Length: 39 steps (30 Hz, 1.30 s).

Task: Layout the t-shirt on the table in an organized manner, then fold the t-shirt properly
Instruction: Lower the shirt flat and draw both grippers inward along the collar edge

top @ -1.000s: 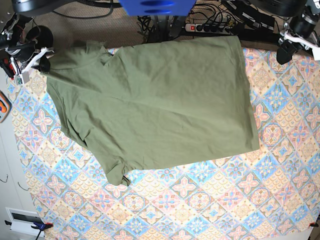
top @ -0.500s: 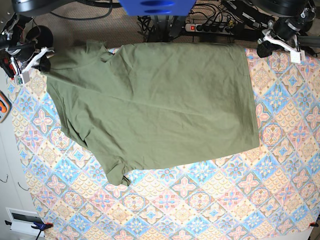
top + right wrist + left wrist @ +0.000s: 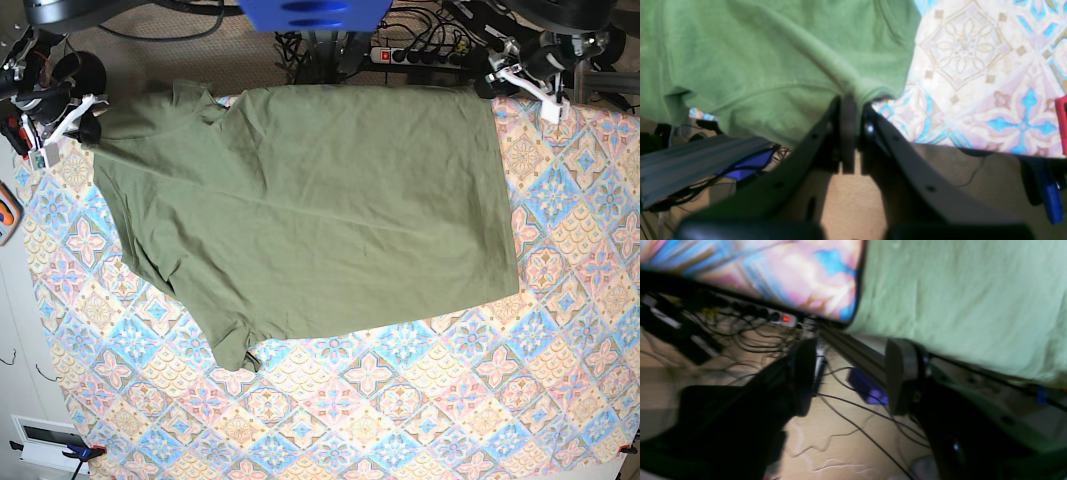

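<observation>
Well, I see the t-shirt (image 3: 300, 210) lying spread out on the table (image 3: 420, 400), up at the far side near the top edge of the base view. It is plain olive green and soft, with small wrinkles across the middle. One sleeve pokes out at the near left, and its hem is a bit curled. The table has a cloth of blue, pink and cream flower tiles, and it is much bigger than the shirt. I see no boxes or bins here.

My right gripper (image 3: 853, 110) has its jaws pressed together, pinching a corner of the shirt at the table edge. My left gripper (image 3: 846, 376) has its jaws half open with nothing between them, just past the table edge, close to the shirt's far corner. Below it I see cables (image 3: 853, 413) on the floor.
</observation>
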Tool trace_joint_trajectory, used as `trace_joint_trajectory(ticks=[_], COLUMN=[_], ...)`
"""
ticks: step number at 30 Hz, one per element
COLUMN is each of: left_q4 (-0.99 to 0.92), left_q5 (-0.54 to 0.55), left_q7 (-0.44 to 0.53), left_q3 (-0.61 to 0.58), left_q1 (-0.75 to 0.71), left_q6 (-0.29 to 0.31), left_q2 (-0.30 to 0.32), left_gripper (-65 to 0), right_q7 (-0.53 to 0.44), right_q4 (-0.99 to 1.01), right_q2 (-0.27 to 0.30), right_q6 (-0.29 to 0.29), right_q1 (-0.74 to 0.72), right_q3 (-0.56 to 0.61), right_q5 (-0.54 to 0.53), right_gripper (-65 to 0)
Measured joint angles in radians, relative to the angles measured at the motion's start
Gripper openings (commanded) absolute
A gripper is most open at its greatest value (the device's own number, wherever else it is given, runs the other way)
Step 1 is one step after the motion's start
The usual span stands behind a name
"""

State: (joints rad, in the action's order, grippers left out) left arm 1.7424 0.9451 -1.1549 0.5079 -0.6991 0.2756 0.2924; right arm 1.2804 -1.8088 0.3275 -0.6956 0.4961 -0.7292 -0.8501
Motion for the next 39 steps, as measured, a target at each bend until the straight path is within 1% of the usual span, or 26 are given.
trace_joint_trajectory(ticks=[3, 7, 11, 13, 17, 21, 22, 23, 25, 26, 27, 32, 33, 35, 36, 39], left_q4=[-0.007, -0.009, -0.010, -0.010, -0.011, -0.011, -0.011, -0.011, 0.010, 0.026, 0.043, 0.111, 0.127, 0.167, 0.197, 0.256], left_q5=[-0.033, -0.110, -0.149, -0.166, -0.237, -0.246, -0.241, -0.238, -0.238, -0.237, -0.244, -0.246, -0.235, -0.213, -0.208, -0.190], left_q7=[-0.001, 0.003, -0.013, -0.004, -0.009, -0.005, -0.005, -0.005, -0.014, -0.018, -0.015, -0.008, 0.003, 0.063, 0.063, 0.064], left_q3=[-0.080, -0.092, -0.134, -0.148, -0.201, -0.219, -0.218, -0.219, -0.218, -0.218, -0.218, -0.217, -0.216, -0.211, -0.206, -0.144], left_q1=[0.031, 0.051, 0.070, 0.071, 0.090, 0.093, 0.093, 0.093, 0.095, 0.092, 0.087, 0.060, 0.053, 0.045, 0.043, 0.024], left_q6=[0.005, 0.002, 0.000, 0.001, 0.002, 0.002, 0.003, 0.003, 0.007, 0.007, 0.005, -0.001, -0.001, 0.002, 0.003, 0.010], left_q2=[-0.004, -0.007, -0.007, -0.006, -0.006, -0.007, -0.006, -0.004, -0.004, -0.004, -0.004, -0.001, 0.001, 0.002, 0.002, 0.001], left_gripper=[-31.8, -31.8, -31.9, -31.9, -32.2, -32.9, -35.6, -41.2, -56.1, -62.4, -65.0, -65.0, -65.0, -65.0, -65.0, -65.0], right_q7=[0.000, 0.000, 0.000, 0.000, 0.000, 0.000, 0.000, 0.000, 0.000, 0.000, 0.000, 0.000, 0.000, 0.000, 0.000, 0.000], right_q4=[0.000, 0.000, 0.000, 0.000, 0.000, 0.000, 0.000, 0.000, 0.000, 0.000, 0.000, 0.000, 0.000, 0.000, 0.000, 0.000], right_q2=[-0.002, 0.000, 0.000, 0.000, 0.000, 0.000, 0.000, 0.000, -0.001, 0.000, -0.001, -0.001, -0.001, -0.001, 0.000, 0.000], right_q6=[0.000, 0.000, 0.000, 0.000, 0.000, 0.000, 0.000, 0.000, 0.000, 0.000, 0.000, 0.000, 0.000, 0.000, 0.000, 0.000], right_q1=[0.000, 0.000, 0.000, 0.000, 0.000, 0.000, 0.000, 0.000, 0.000, 0.000, 0.000, 0.000, 0.000, 0.000, 0.000, -0.001], right_q3=[0.001, 0.001, 0.001, 0.001, 0.001, 0.001, 0.001, 0.001, 0.001, 0.001, 0.001, 0.001, 0.001, 0.001, 0.001, 0.001], right_q5=[0.000, 0.000, 0.000, 0.000, -0.001, -0.001, 0.000, 0.000, 0.000, 0.000, 0.000, 0.000, -0.001, 0.000, 0.000, 0.000], right_gripper=[-64.3, -64.3, -64.3, -64.3, -64.3, -64.3, -64.3, -64.3, -64.3, -64.3, -64.3, -64.3, -64.3, -64.3, -64.3, -64.3])
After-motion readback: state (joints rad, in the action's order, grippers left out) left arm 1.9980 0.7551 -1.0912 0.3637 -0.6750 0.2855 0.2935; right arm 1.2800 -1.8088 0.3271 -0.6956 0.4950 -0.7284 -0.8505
